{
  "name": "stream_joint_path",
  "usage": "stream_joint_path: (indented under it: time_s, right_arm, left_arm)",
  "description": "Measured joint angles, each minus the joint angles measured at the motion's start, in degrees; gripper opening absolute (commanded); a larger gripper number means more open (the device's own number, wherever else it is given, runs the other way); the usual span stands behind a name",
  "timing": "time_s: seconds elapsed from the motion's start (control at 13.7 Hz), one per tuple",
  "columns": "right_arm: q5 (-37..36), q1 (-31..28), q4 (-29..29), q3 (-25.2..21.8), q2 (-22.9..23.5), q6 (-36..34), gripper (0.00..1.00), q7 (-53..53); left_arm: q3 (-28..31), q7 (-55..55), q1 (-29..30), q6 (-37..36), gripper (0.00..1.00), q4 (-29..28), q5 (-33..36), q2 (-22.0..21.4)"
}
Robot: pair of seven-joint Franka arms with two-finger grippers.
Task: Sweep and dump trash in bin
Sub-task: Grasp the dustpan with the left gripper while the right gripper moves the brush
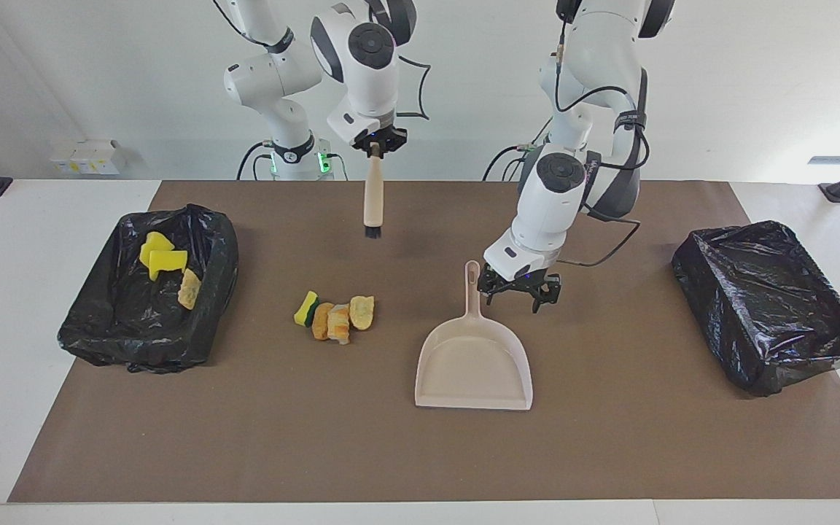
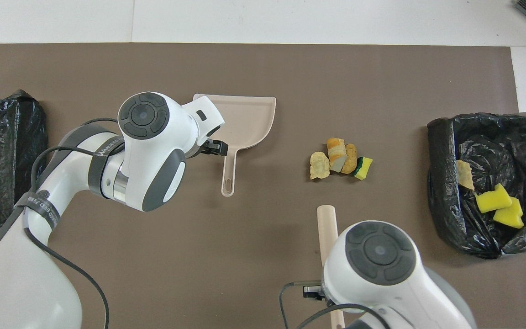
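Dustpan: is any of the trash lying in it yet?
No. The dustpan is empty, and the loose trash sits in a cluster on the mat beside it.
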Motion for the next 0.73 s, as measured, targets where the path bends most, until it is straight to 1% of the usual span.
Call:
stream_joint_path:
  time_s: [0.07,0.22,0.36,0.51,0.66,0.73]
  right_arm:
    - [-2.55,-2.75,-0.25,-0.02,-0.27,0.08,0.00,-2.67]
    - [-8.46,-9.29,-0.97,-0.01,0.80,1.70,0.00,-9.03]
    - [-16.03,-16.02,-1.70,-0.17,4.48,6.53,0.00,-15.30]
    - [-18.76,-19.42,-1.80,-0.21,8.79,9.83,0.00,-16.75]
    - [-19.16,-19.82,-1.82,0.02,12.08,11.89,0.00,-16.75]
    - [-19.16,-19.75,-1.81,0.31,13.27,12.93,0.00,-16.75]
  left_arm:
    - [-0.02,-0.87,-0.51,0.39,1.00,-0.56,-0.02,-0.03]
    - [-0.12,-3.98,-2.87,0.81,1.00,-1.52,-0.02,-0.08]
    - [-0.16,-7.80,-5.47,1.19,1.00,-2.32,-0.02,-0.09]
    - [-0.13,-9.46,-6.71,1.24,1.00,-3.38,-0.02,-0.48]
    - [-0.15,-9.90,-7.08,1.30,1.00,-5.13,-0.02,-1.47]
    - [-0.12,-9.90,-7.09,1.31,0.85,-5.67,-0.02,-1.83]
